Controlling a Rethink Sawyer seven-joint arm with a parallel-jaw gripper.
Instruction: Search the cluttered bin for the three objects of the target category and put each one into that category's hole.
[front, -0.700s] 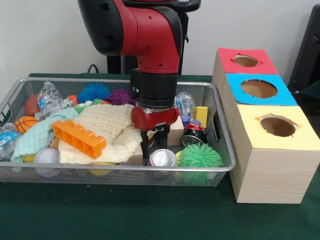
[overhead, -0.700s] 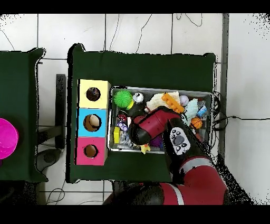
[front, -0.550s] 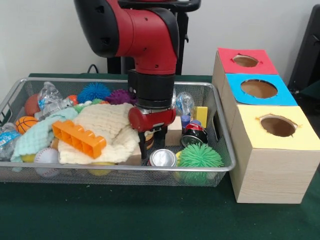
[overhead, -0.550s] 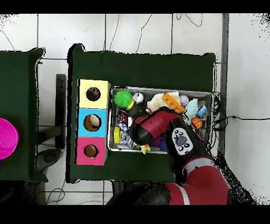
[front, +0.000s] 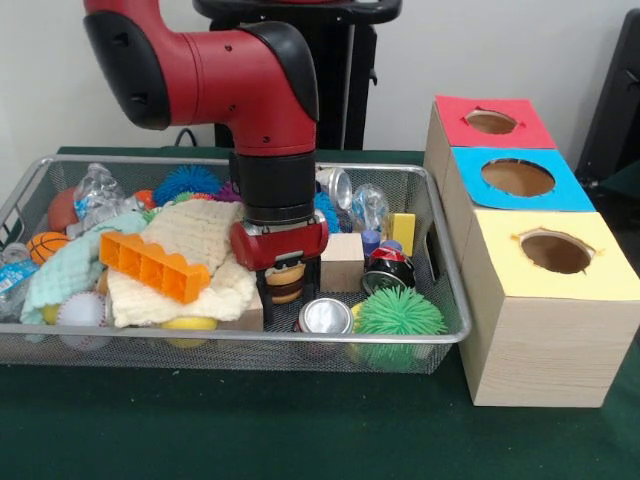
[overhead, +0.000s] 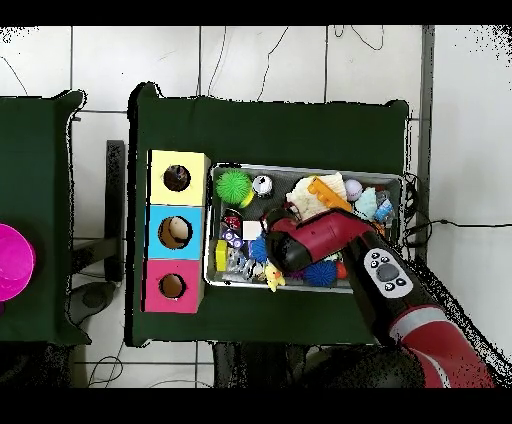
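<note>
Bin (front: 440, 330): two cans, three spiky balls visible; gripper (front: 285, 290) clamped on small toy (front: 286, 283).

A robotics lab: tiled floor (overhead: 260, 60) with loose cables (overhead: 455, 222), green-clothed table (front: 200, 430).

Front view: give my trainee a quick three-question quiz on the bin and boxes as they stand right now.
1. True or false: the orange plastic toy brick lies on top of the cream knitted cloth.
2. Which colour tops the wooden box nearest the green spiky rubber ball? A red, B blue, C yellow.
3. How many round holes show across the box tops?
Key: 1 true; 2 C; 3 three.
</note>
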